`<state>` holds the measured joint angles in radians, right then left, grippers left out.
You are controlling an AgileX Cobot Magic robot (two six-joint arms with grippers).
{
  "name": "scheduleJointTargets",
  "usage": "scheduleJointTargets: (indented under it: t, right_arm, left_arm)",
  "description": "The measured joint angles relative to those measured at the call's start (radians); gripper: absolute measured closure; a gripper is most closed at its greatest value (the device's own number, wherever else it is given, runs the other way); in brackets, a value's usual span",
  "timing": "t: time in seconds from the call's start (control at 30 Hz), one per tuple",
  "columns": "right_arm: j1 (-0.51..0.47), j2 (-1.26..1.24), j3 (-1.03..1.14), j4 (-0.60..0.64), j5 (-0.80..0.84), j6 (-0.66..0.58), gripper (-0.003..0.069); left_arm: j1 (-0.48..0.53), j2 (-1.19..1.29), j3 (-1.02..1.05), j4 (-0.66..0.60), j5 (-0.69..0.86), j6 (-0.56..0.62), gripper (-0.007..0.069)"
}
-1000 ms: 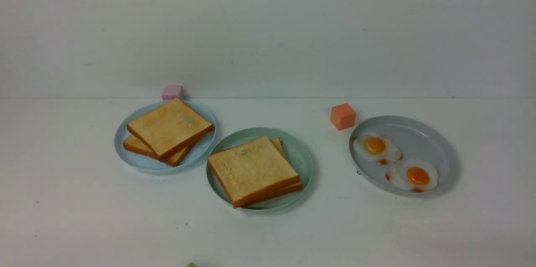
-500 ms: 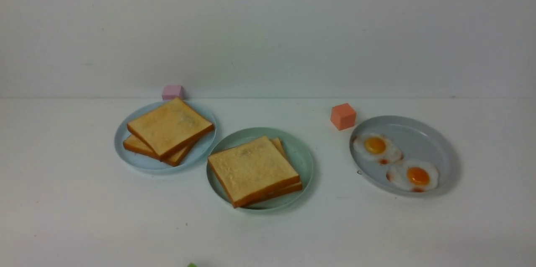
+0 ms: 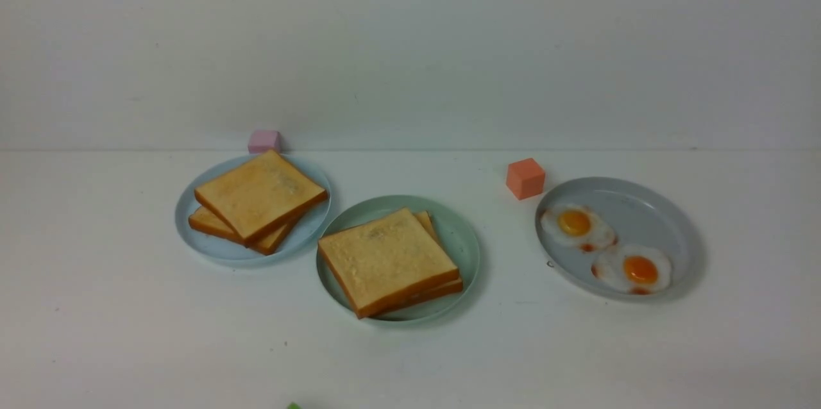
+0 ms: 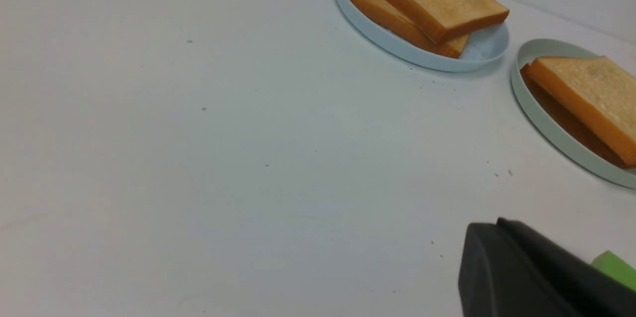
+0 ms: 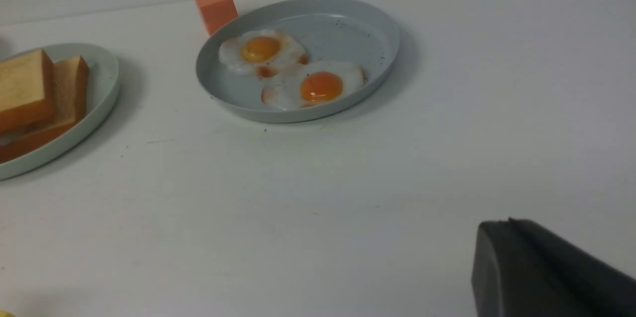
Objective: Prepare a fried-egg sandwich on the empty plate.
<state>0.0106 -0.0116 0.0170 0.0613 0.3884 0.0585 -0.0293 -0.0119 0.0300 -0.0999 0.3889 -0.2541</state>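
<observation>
Golden-tan toast, two slices stacked as the fried-egg sandwich [image 3: 389, 261], sits on the mint-green plate [image 3: 463, 233] at the middle of the white table [image 3: 128, 332]. Its egg layer is not discernible in any view. Left of that plate, almost touching it, a light blue plate [image 3: 308, 229] carries a toast pile [image 3: 256, 200], with a pink cube [image 3: 264, 140] just behind. Right of the mint-green plate stand an orange cube [image 3: 524, 178] and a grey-blue plate [image 3: 648, 204] with two fried eggs [image 3: 606, 247]. Neither arm appears in the front view; each wrist view shows its own gripper as a dark closed wedge, left gripper [image 4: 497, 225] and right gripper [image 5: 509, 225], both shut on nothing above bare table.
</observation>
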Motion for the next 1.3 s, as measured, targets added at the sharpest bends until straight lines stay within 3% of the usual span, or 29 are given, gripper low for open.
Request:
scheduleJointTargets:
  t: [1.3]
  right_arm:
    - [0.000,0.000,0.000,0.000,0.000,0.000,0.0577]
  left_arm:
    - [0.000,0.000,0.000,0.000,-0.001,0.000,0.0630]
